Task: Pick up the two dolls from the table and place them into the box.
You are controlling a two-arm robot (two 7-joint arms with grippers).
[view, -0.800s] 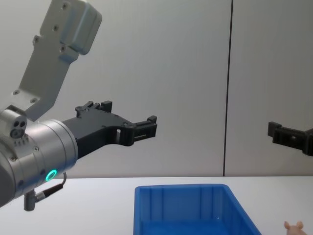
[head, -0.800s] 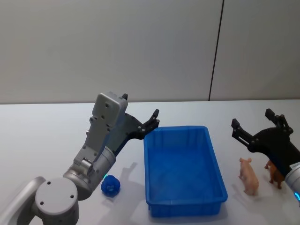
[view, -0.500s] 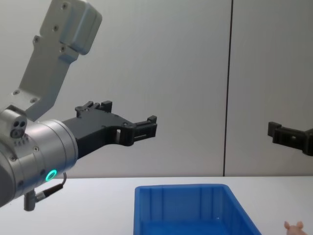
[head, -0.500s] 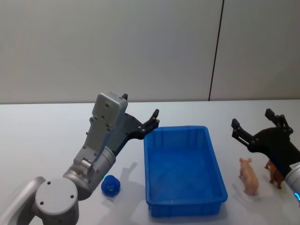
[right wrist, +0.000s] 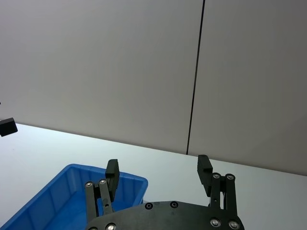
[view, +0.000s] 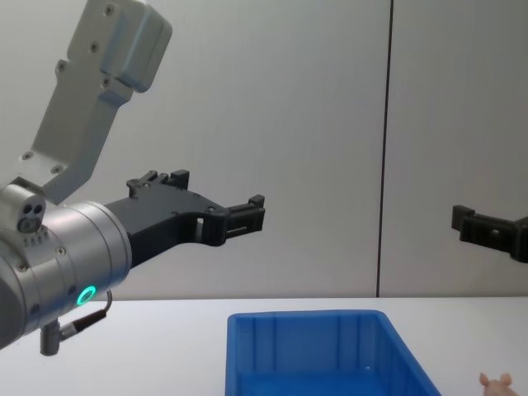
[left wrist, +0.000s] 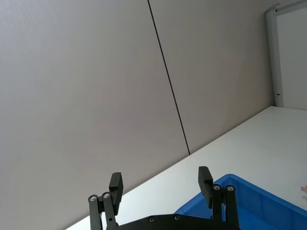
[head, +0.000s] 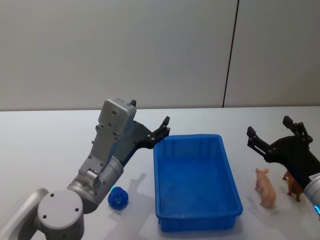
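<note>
The blue box [head: 196,181] stands in the middle of the white table [head: 45,145], with nothing inside it. A dark blue rounded doll [head: 118,198] lies on the table left of the box, beside my left arm. A pale pink pig doll [head: 265,187] stands right of the box; its ears [view: 495,381] peek in at the chest view's lower edge. My left gripper [head: 164,127] hovers open above the box's far left corner. My right gripper [head: 268,128] hangs open above and just behind the pig. Both wrist views show open fingers [left wrist: 205,179] [right wrist: 204,168] with nothing between them.
A small brown animal toy [head: 292,185] stands just right of the pig, partly behind my right gripper. Grey wall panels rise behind the table. Bare tabletop lies to the far left and behind the box [view: 305,318].
</note>
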